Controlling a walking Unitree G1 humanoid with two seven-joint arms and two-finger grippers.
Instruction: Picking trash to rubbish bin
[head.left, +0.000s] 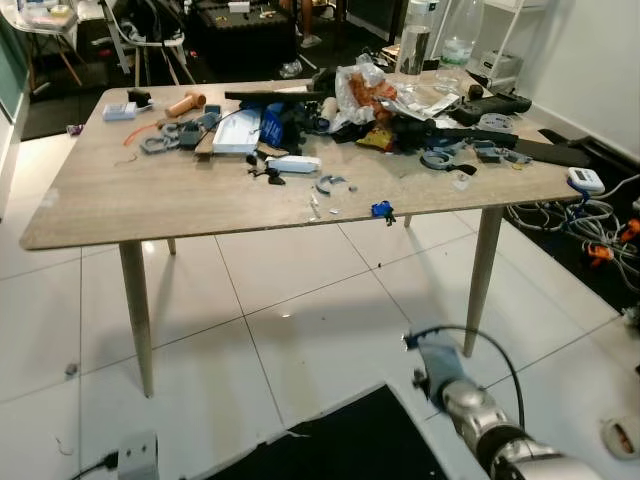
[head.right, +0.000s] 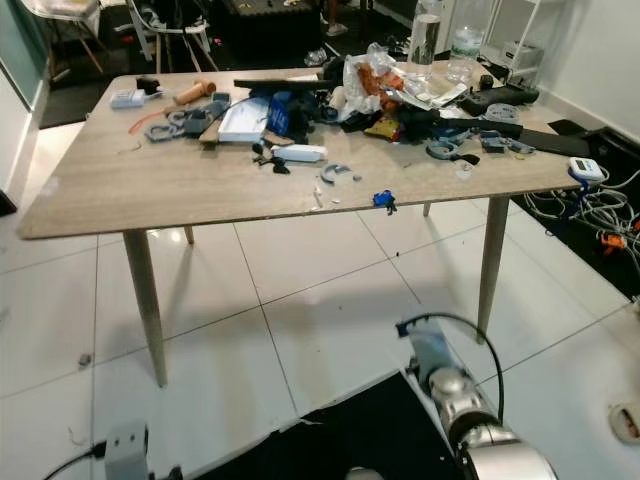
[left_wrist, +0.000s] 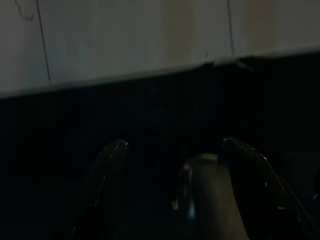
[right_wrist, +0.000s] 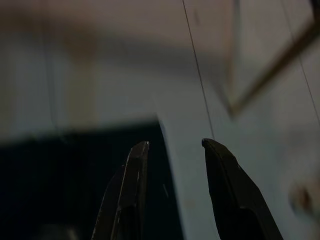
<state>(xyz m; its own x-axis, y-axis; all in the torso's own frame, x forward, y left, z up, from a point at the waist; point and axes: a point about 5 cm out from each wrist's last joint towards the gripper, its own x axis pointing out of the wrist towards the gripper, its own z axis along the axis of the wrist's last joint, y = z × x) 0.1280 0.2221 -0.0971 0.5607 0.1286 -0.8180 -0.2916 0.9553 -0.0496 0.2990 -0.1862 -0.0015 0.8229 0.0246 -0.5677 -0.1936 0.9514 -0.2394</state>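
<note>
Left eye view: a wooden desk (head.left: 150, 200) on slim tapered legs stands on a white tiled floor (head.left: 300, 300). Its far half is crowded with clutter. A crumpled wrapper (head.left: 362, 95) with orange print lies near the far edge, among dark cables and grey tape rolls. A flat white box (head.left: 236, 132) and a blue packet (head.left: 272, 124) lie just left of it. A small blue scrap (head.left: 381, 209) sits alone near the front edge. Two clear bottles (head.left: 440, 40) stand at the far right corner. Cables (head.left: 585, 225) are heaped on the floor to the right. The silver right arm (head.left: 480, 420) hangs low in the foreground, well short of the desk, above a black mat (head.left: 350, 445).

Right eye view: the same desk and trash, with the wrapper (head.right: 375, 75) still on the desk top. A thermometer-like white device (head.right: 586, 169) lies at the right edge.

Left wrist view: very dark. The left hand (left_wrist: 175, 150) has its two fingers spread, pointing at the black mat beside pale tiles.

Right wrist view: the right hand (right_wrist: 172, 145) has its fingers apart, holding nothing, over the line where mat meets tile.
</note>
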